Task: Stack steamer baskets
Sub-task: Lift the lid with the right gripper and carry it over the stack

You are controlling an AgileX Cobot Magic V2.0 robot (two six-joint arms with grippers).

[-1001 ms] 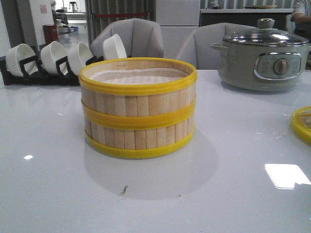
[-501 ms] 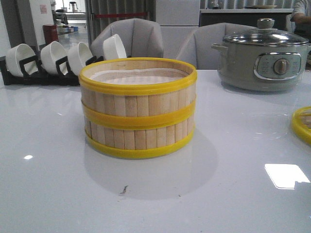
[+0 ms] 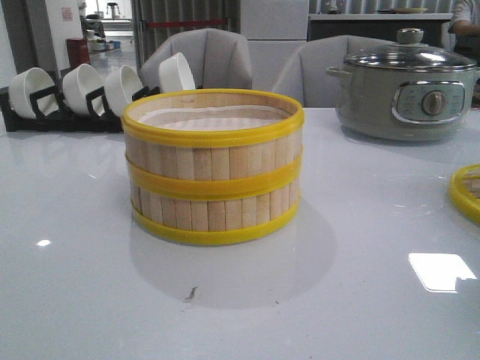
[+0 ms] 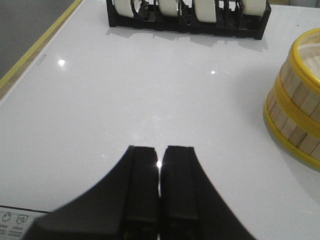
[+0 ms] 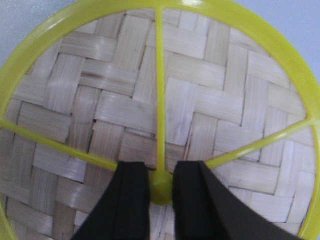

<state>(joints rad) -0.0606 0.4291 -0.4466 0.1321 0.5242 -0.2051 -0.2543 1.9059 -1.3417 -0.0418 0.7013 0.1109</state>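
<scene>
The right pincer (image 5: pixel 161 187) is seen narrowed about the small yellow hub at the centre of the woven-bamboo lid (image 5: pixel 150 110), one finger on each side of it; whether the hub is truly clamped or only bracketed cannot be told. The hub is small and smooth, so a slip is judged the main risk: if the lid is lifted with a loose hold, it could tilt or drop, and a tilted lid could catch on the rim of the stack instead of seating flat. The left pincer (image 4: pixel 159 192) is seen with its fingers pressed nearly together, nothing between them, over the bare white surface (image 4: pixel 125 100).

The two stacked steamer baskets (image 3: pixel 213 166) are taken as the landmark. The lid lies well to their right, at the frame's edge. The grey electric pot (image 3: pixel 406 94) stands behind and to their right, and the rack of white bowls (image 3: pixel 90 94) behind and to their left.
</scene>
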